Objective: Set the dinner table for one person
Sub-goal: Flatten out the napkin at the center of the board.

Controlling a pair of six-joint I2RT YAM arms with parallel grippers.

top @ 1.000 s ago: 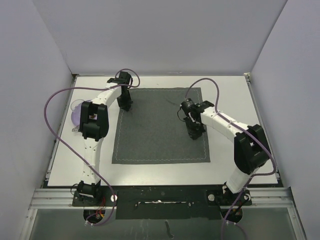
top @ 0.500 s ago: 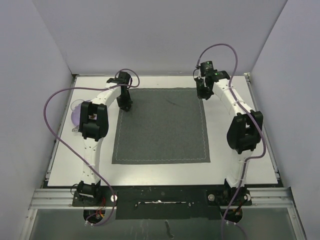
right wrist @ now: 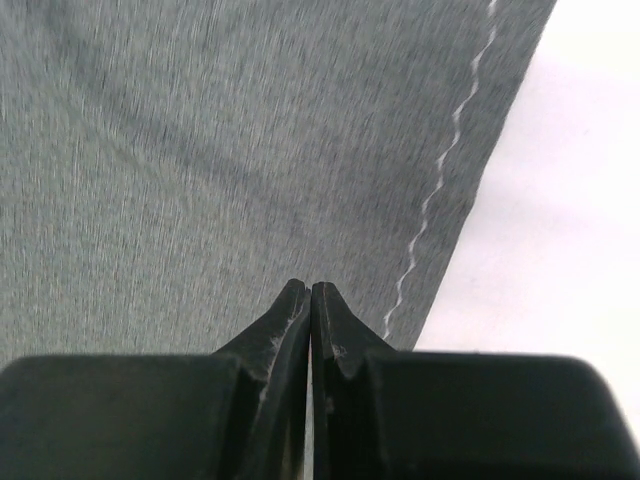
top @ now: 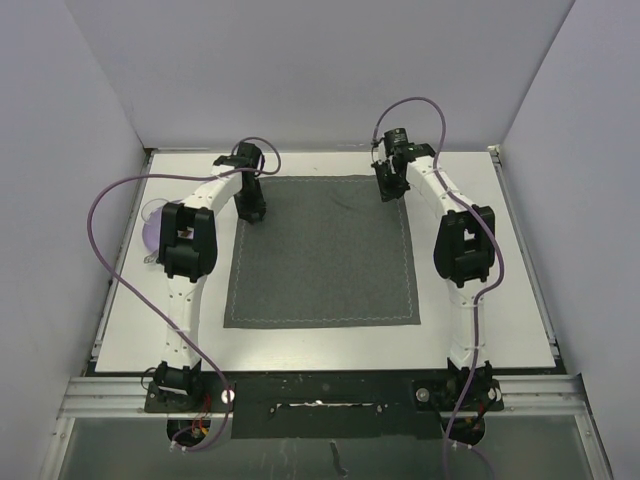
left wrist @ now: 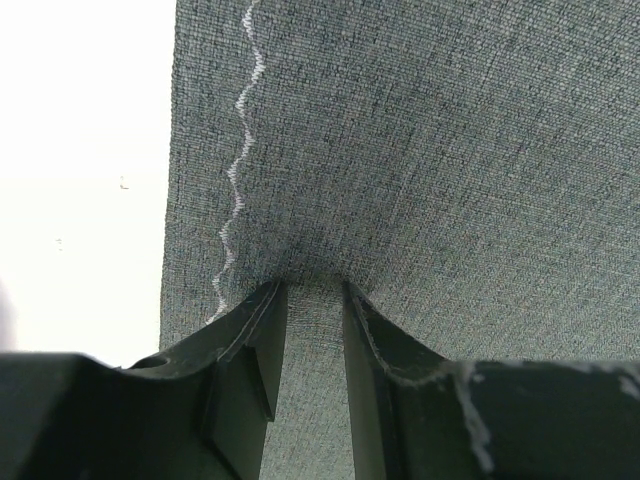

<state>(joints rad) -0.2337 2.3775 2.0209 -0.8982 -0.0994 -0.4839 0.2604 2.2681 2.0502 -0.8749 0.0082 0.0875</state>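
While my left gripper (left wrist: 315, 292) sits low on the dark grey woven cloth placemat (top: 320, 260), its two black fingers stand a narrow way apart (not wide). The tips touch the fabric just inside the wavy white stitch line (left wrist: 238, 170), near the mat's far-left corner. The cloth puckers darkly at the tips and grey weave shows through the gap. Whether a fold is caught, I cannot tell.

Right gripper (right wrist: 311, 292): fingers pressed flat together, nothing between them, over the mat's far-right corner.

The large flat white rectangular dinner table (top: 480, 300) lies under everything, with the placemat centred on it. A pale purple translucent item (top: 152, 228) sits at the table's left, half hidden by my left arm.
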